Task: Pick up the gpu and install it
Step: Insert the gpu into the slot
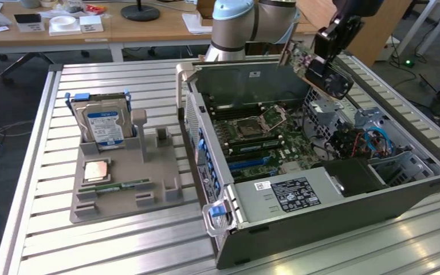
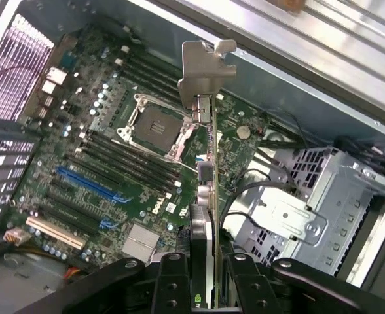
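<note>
Thin dark gpu (image 1: 319, 73), aloft, tilted

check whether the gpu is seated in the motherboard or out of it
Out. The gpu hangs tilted in the gripper above the open case, bracket free, well clear of the motherboard.

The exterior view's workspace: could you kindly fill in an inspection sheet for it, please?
Surface: slatted silvery metal table, carrying an open grey computer case and a grey plastic parts holder.
Job's things: gpu, a thin dark card with a silvery bracket, held tilted above the case's green motherboard, not seated.
Clutter: the holder keeps a silver hard drive with blue-white label, a square processor chip and a green RAM stick.
Grippers: black gripper shut on the gpu.
Cables: blue cables and black cables inside the case.
Surroundings: wooden desk behind, with white boxes.
</note>
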You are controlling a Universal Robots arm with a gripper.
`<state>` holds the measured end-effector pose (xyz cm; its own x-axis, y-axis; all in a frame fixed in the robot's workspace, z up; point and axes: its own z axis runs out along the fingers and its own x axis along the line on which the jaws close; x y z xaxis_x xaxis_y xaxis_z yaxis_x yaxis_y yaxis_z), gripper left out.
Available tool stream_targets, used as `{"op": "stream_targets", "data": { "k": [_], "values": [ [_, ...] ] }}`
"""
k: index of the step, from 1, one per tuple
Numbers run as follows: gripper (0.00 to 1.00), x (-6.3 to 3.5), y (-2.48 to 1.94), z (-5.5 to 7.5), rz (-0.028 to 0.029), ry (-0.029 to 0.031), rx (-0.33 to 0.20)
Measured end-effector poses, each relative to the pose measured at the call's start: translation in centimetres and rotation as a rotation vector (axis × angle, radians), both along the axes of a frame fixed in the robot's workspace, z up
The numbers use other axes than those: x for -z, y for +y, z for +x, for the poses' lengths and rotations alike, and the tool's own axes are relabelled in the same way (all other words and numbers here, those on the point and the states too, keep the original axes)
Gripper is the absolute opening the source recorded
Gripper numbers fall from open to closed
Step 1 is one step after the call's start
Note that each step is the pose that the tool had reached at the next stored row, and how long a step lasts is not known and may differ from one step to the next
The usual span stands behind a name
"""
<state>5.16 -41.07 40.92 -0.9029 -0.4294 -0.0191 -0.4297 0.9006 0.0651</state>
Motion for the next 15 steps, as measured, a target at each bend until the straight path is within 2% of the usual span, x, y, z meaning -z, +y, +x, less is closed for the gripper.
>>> {"op": "stream_targets", "data": {
  "k": [15],
  "values": [
    [0.26, 0.01, 0.0, 0.0, 0.0, 0.0, -0.254]
  ]
}}
